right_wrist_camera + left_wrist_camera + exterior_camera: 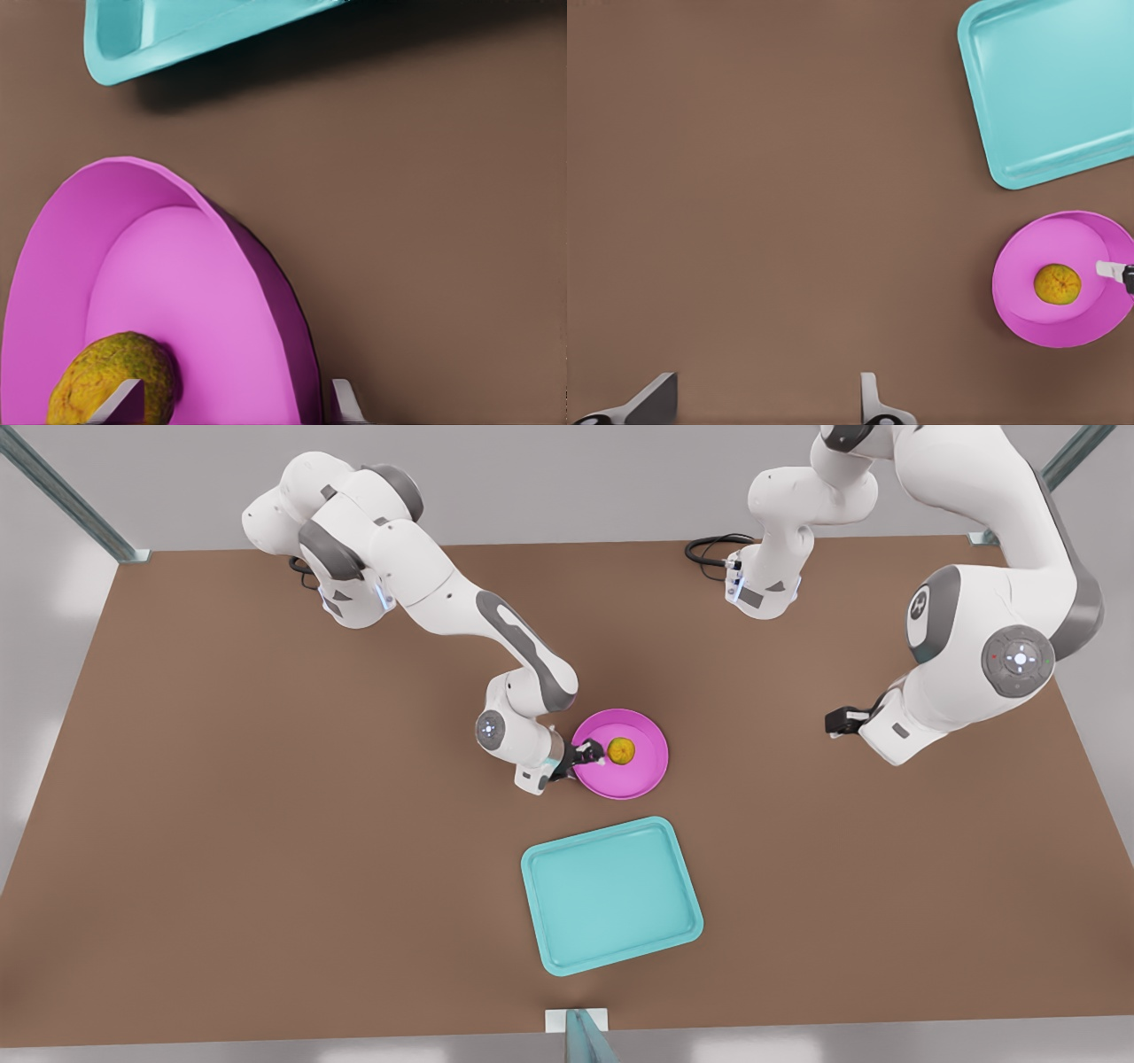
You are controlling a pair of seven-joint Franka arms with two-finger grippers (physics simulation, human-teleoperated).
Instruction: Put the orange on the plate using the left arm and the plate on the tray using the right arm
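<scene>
The orange (620, 751) (1057, 284) (97, 376) lies inside the magenta plate (640, 778) (1023, 305) (177, 266) at mid-table. My right gripper (588, 755) (235, 400) is at the plate's edge on the front view's left side, open, its fingers standing either side of the rim: one inside by the orange, one outside. The turquoise tray (611, 895) (1054, 80) (133, 44) lies empty on the table just in front of the plate. My left gripper (834, 721) (766, 394) waits open and high at the front view's right, well away from the plate.
The brown table (266, 824) stretches wide around the plate and tray. The two arm bases (762, 589) stand along the back edge. Metal frame posts (580, 1036) mark the corners and the front middle.
</scene>
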